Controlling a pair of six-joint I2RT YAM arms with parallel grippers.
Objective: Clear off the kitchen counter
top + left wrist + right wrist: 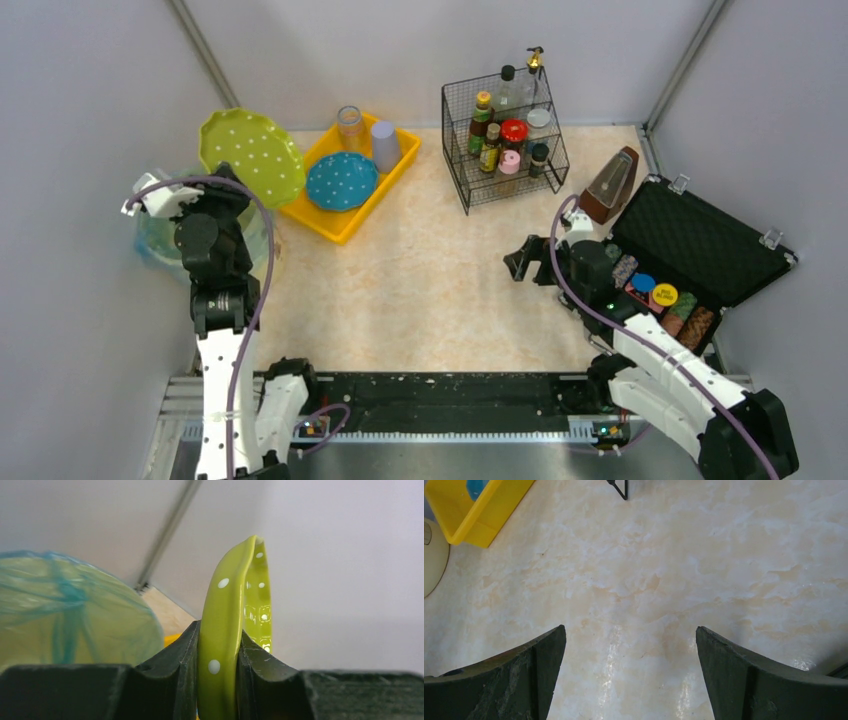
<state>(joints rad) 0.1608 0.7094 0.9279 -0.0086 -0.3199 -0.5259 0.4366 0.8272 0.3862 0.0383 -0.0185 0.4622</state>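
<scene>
Left pincer (220, 647) clamped on rim of green dotted plate (227, 595), plate tilted at far-left of bench (420, 280), by yellow tray (342, 228). Right pincer (630, 630) wide, over bench right of centre.

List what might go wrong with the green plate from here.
1. The left gripper pinches the green plate only at its rim, so the plate might slip or twist out and crack on the counter.
2. The yellow tray beside it already holds a blue plate, a glass and a cup; lowering the green plate there might knock them.
</scene>
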